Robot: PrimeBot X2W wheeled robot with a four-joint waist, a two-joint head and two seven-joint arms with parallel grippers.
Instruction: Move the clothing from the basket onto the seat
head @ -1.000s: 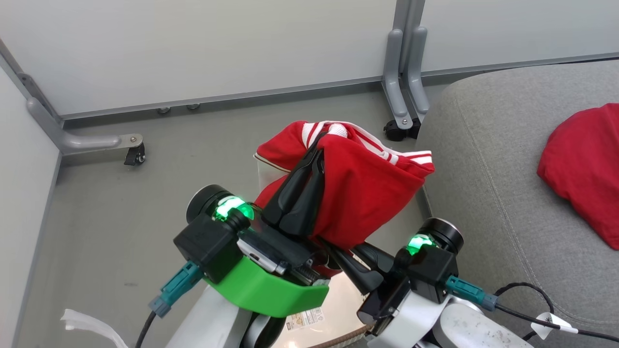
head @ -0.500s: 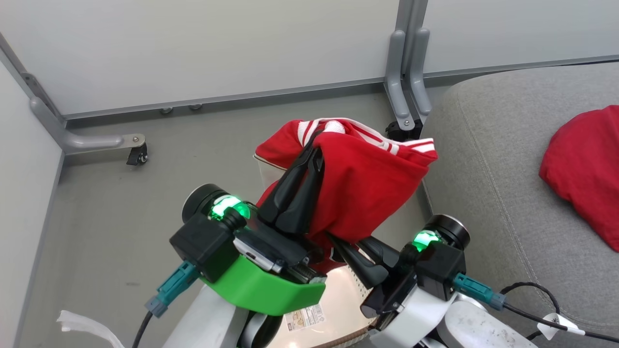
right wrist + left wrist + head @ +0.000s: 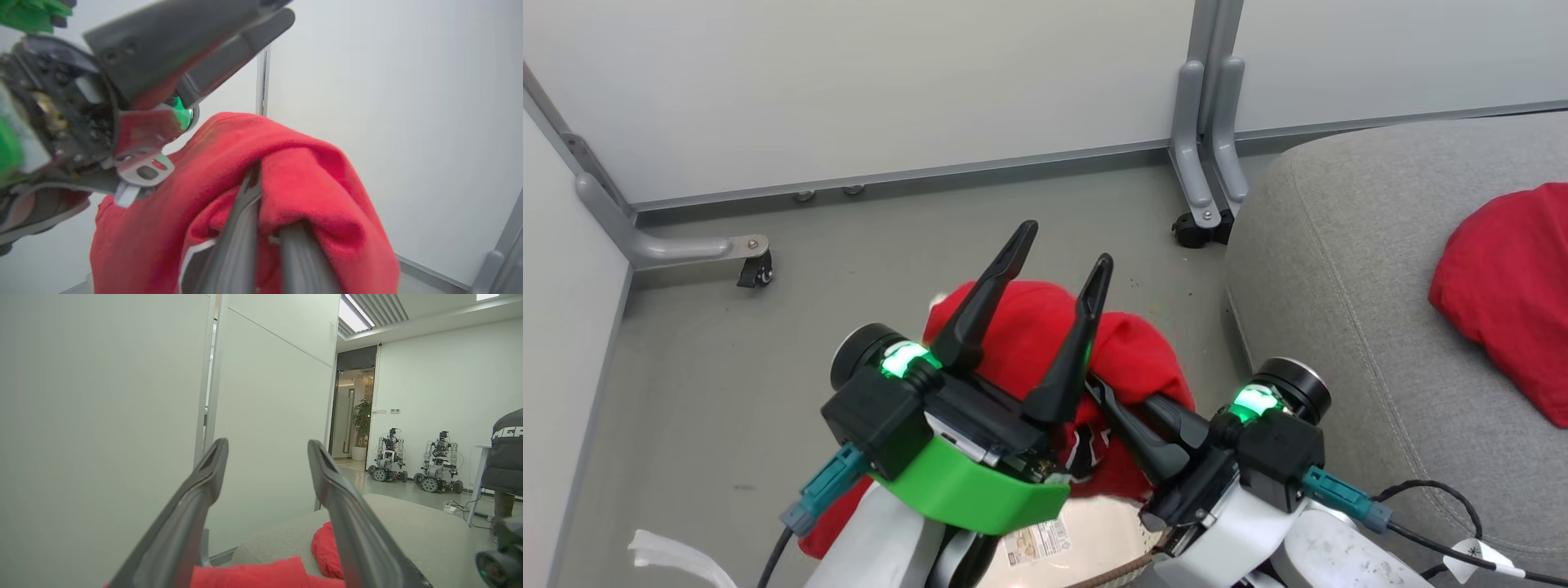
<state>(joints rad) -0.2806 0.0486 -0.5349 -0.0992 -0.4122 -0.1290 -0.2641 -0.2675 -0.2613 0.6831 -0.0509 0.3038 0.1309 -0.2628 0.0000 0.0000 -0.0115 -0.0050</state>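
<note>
My left gripper [image 3: 1067, 245] stands open and empty above the trimmed red clothing [image 3: 1029, 327]; its spread fingers [image 3: 220, 457] frame bare wall in the left wrist view. That garment droops in a heap over the basket [image 3: 1123, 574]. My right gripper [image 3: 1094, 388] is shut on it near its black-and-white emblem [image 3: 1086, 445]. In the right wrist view the red fabric [image 3: 310, 171] drapes over my shut right gripper [image 3: 269, 200]. A plain red garment [image 3: 1503, 286] lies on the grey seat [image 3: 1339, 286] to the right.
White partition panels [image 3: 890, 82] on castered metal feet [image 3: 756, 265] close off the grey floor behind. A cable [image 3: 1429, 498] lies on the seat's near edge. The left wrist view shows parked robots [image 3: 390, 457] and a person in a dark jacket [image 3: 506, 457] beyond the seat [image 3: 408, 522].
My left gripper has opened and let go of the trimmed garment. The cloth has dropped from its raised spread and now hangs lower from my right gripper.
</note>
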